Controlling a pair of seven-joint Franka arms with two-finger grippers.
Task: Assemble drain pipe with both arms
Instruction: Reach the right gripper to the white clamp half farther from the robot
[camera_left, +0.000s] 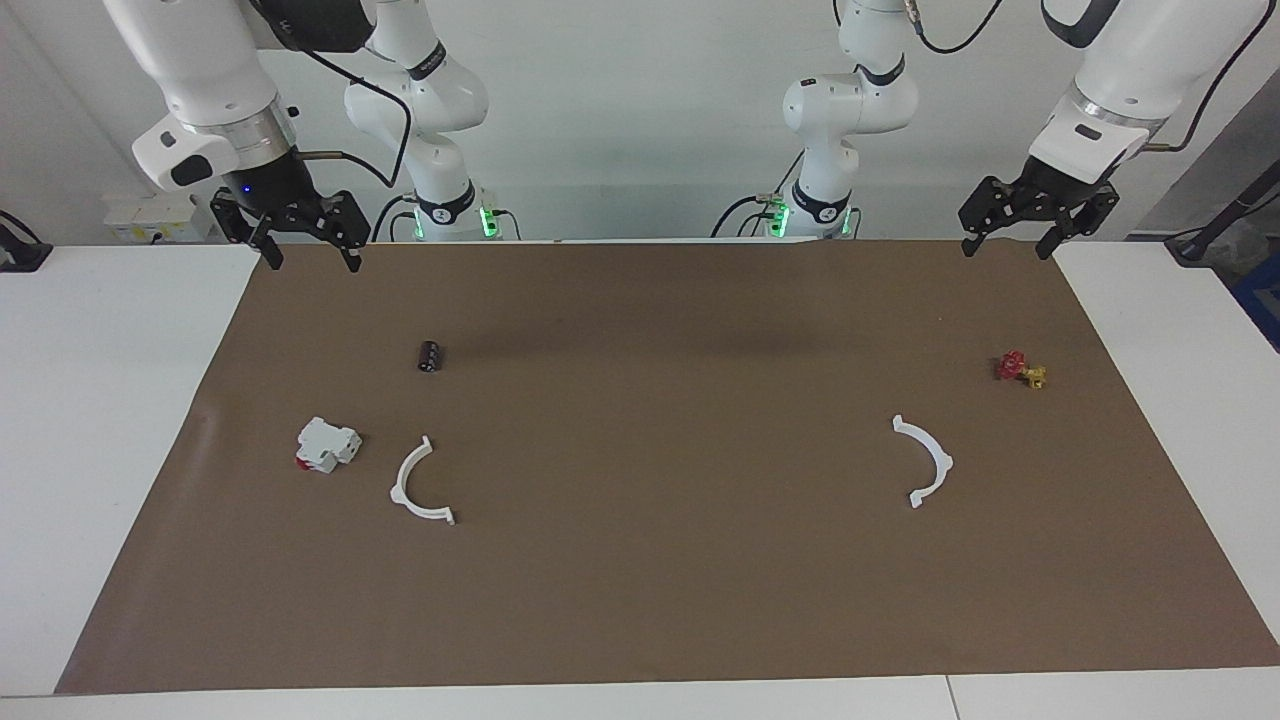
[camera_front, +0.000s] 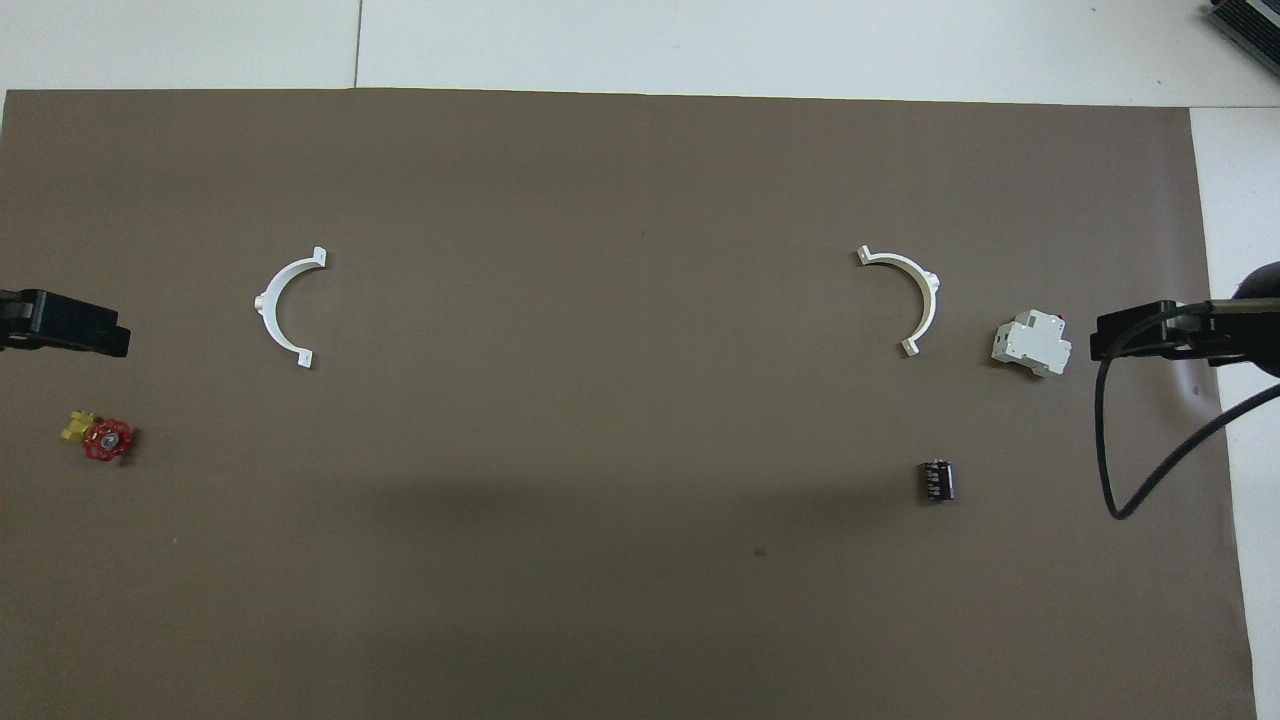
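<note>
Waiting with both grippers spread, the two pipe halves lying apart

I am holding my right gripper (camera_left: 308, 243) up in the air over the brown mat's (camera_left: 640, 600) edge at the right arm's end of the table, its fingers standing apart with nothing between them. I am holding my left gripper (camera_left: 1008, 232) the same way over the mat's edge at the left arm's end, fingers spread and empty. In the overhead view each shows only as a dark tip, the left gripper at nine o'clock and the right gripper at three o'clock.

The drain pipe is lying in two pieces, well apart, both flat on the mat. One white half-ring (camera_left: 420, 484) is sitting toward the right arm's end, and the other half-ring (camera_left: 926, 461) is sitting toward the left arm's end; their open sides are facing each other.

A white-and-red blocky part (camera_left: 327, 444) is lying just beside the first half-ring, toward the right arm's end of the table. A small black cylinder (camera_left: 431, 356) is resting nearer to me than that half-ring. A small red-and-yellow valve piece (camera_left: 1020, 370) is lying nearer to me than the other half-ring, close to the mat's edge.
</note>
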